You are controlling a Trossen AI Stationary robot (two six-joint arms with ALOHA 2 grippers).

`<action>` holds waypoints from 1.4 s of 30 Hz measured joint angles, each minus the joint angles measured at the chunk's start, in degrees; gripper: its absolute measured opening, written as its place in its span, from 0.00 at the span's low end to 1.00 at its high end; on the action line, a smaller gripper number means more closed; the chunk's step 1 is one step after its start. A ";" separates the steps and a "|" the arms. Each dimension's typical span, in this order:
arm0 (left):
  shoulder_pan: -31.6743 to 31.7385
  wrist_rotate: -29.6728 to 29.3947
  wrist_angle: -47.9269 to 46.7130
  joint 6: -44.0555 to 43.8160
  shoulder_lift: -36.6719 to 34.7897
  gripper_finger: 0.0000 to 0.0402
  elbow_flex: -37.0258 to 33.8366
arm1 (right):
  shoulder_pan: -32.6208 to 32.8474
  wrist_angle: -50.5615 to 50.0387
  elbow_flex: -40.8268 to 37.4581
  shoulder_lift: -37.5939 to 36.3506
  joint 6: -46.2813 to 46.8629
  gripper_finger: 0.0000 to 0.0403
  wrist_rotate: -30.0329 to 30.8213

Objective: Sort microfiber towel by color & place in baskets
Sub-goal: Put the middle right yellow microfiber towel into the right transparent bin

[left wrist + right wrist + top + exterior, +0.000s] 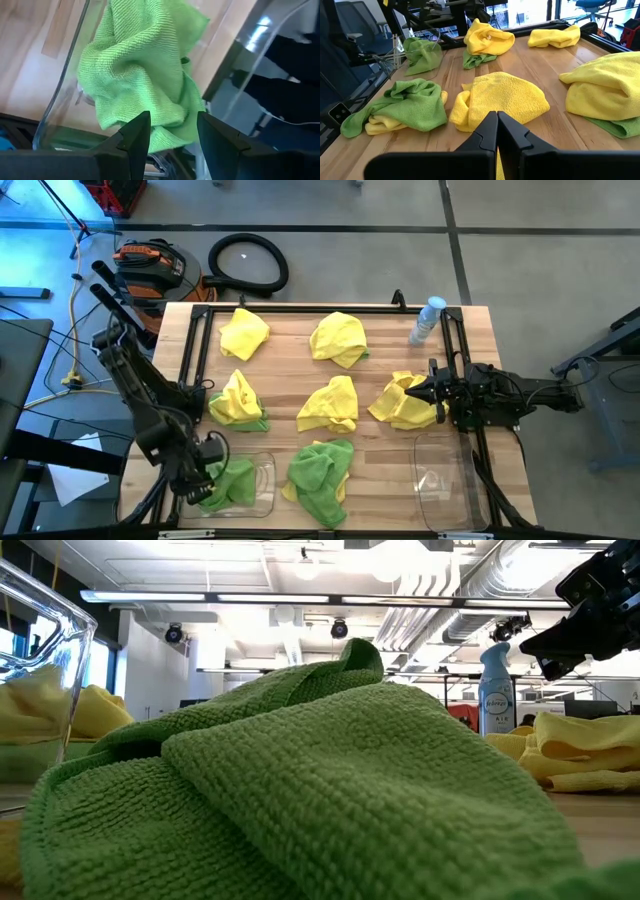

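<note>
My left gripper [215,477] [173,134] is open at the left basket [265,480] [64,87], at the table's near left. A lime green towel [234,480] [142,70] lies bunched inside that basket, just past the fingertips. My right gripper [430,392] [497,122] is shut and hovers above the right edge of a yellow towel [400,402] [590,745]. The right basket [450,480] stands near it. Other towels rest on the wood: yellow ones [243,333] [338,338] [330,405], a yellow one over green [238,402], and a green one over yellow [322,475] [330,790]. My left gripper's open fingers [137,135] stand on either side of the green towel's lower edge [167,137], coming down into the basket. Whether they touch the cloth I cannot tell.
A clear spray bottle [427,320] [495,690] stands at the far right of the table. Black frame rails [300,308] run along the far and side edges. Bare wood shows between the towels and around the right basket. Hoses and a vacuum lie on the floor beyond.
</note>
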 joint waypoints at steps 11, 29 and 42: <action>3.91 -1.63 0.01 1.46 -3.52 0.38 0.00 | 0.00 0.00 0.00 0.01 0.02 0.00 -0.01; 18.87 -1.00 0.27 10.00 -4.85 0.38 0.00 | 0.00 0.79 0.00 0.00 -13.15 0.00 0.39; 26.93 -1.24 1.03 15.94 -4.85 0.38 0.00 | -0.02 4.40 0.00 0.04 28.66 0.00 9.76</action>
